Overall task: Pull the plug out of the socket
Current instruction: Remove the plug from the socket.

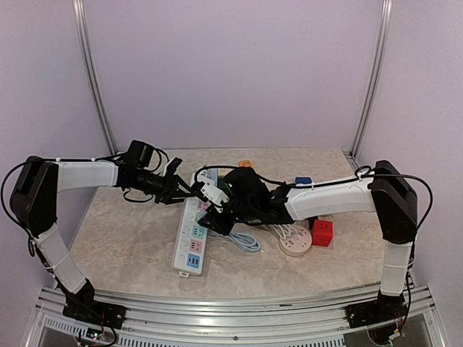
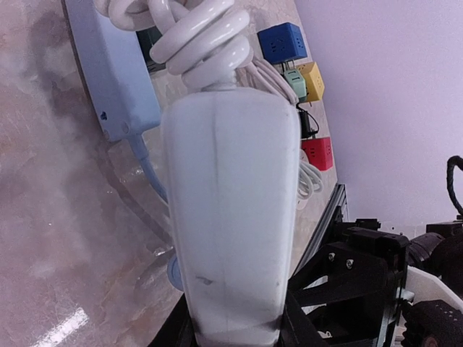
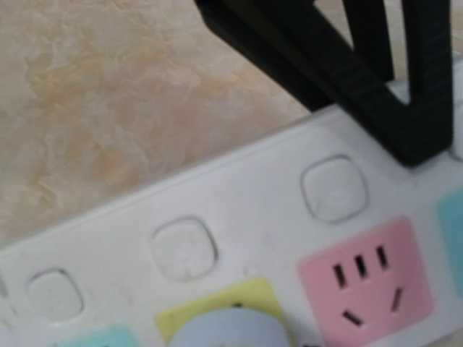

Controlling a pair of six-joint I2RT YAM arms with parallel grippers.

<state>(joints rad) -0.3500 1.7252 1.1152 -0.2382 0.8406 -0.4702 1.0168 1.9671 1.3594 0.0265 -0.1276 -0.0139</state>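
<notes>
- Your left fingers (image 1: 189,189) are clenched on the power strip, gripping its smooth white body.
- In the left wrist view the power strip fills the middle of the frame. A white spiral coil sits at its far end.
- From the top camera the plug (image 1: 211,191) is in your right fingers at the face of the power strip (image 1: 189,246), which is held between your two arms. You cannot tell from any view whether its pins are clear of the strip.
- The power strip is held up lengthwise above the marbled tabletop (image 1: 123,238), its near end pointing toward the arm bases.
- Your right fingers (image 3: 347,79) come down onto the strip from the right. One black tip of your left gripper touches the strip's white face just above the pink outlet (image 3: 365,278).
- The right fingers are clenched on the plug.
- In the right wrist view the strip (image 3: 239,217) shows a row of square push buttons, with coloured outlets below them.
- To the right of the strip, a loose white cable (image 1: 244,242) lies bundled on the tabletop.
- Just beyond the cable is a round socket (image 1: 295,243), with a red cube (image 1: 322,233) right beside it.
- A blue cube (image 1: 302,181) sits farther back, behind your right forearm.
</notes>
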